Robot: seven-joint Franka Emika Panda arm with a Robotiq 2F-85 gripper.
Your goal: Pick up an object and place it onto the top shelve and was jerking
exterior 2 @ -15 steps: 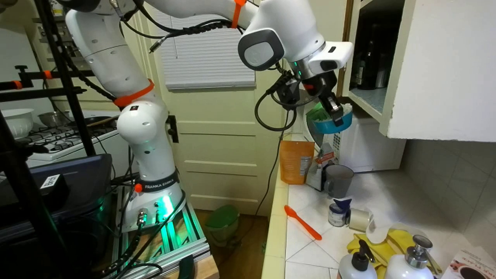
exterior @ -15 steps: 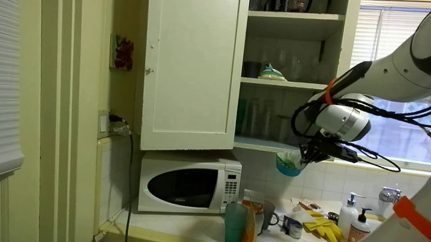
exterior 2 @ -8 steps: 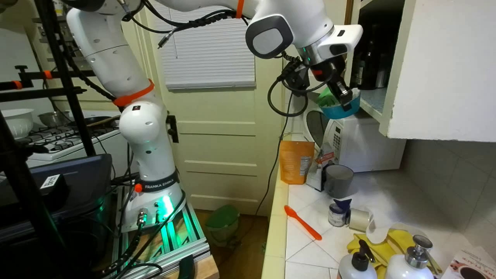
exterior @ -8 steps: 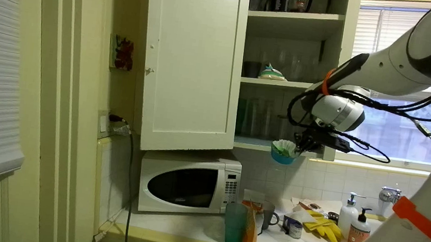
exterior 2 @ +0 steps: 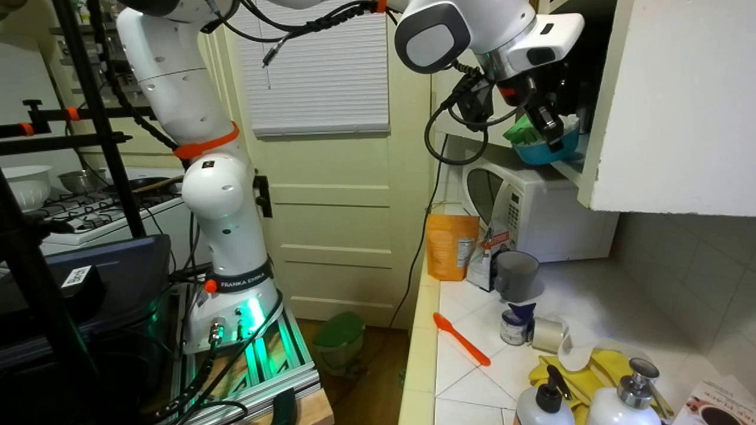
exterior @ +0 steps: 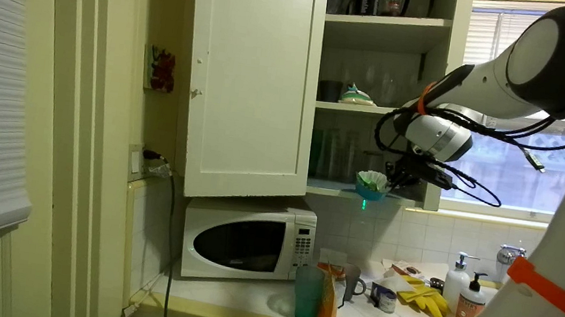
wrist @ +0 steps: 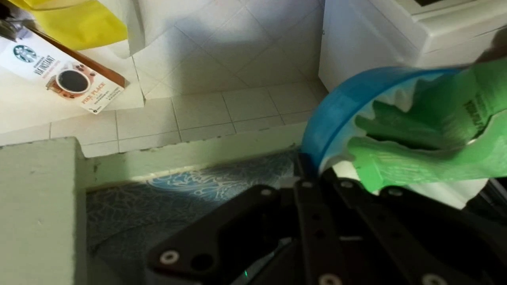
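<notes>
The light teal-blue plastic bowl [exterior: 370,193] hangs in the air before the bottom shelf [exterior: 332,192] of the open cabinet, overlapping that shelf's front edge in an exterior view. It holds green packets and white frilled paper, clear in the wrist view, where the bowl [wrist: 336,107] is tilted. My gripper [wrist: 317,168] is shut on the bowl's wall. In an exterior view the gripper [exterior 2: 552,136] grips the near side of the bowl [exterior 2: 546,152], close to the cabinet opening. The top shelf in view [exterior: 388,22] is well above the bowl and holds dark jars and glassware.
The middle shelf [exterior: 332,105] holds a bag and glasses. The cabinet door [exterior: 254,79] stands open. Below are the microwave [exterior: 245,243], a taller teal cup [exterior: 308,293], an orange pouch [exterior 2: 453,247], a grey mug [exterior 2: 516,274], yellow gloves [exterior 2: 602,372] and soap bottles [exterior: 456,282].
The arm has raised the bowl and moved it toward the cabinet, from below the bottom shelf to about its edge height. The bowl stays held. The items on the counter have not moved.
</notes>
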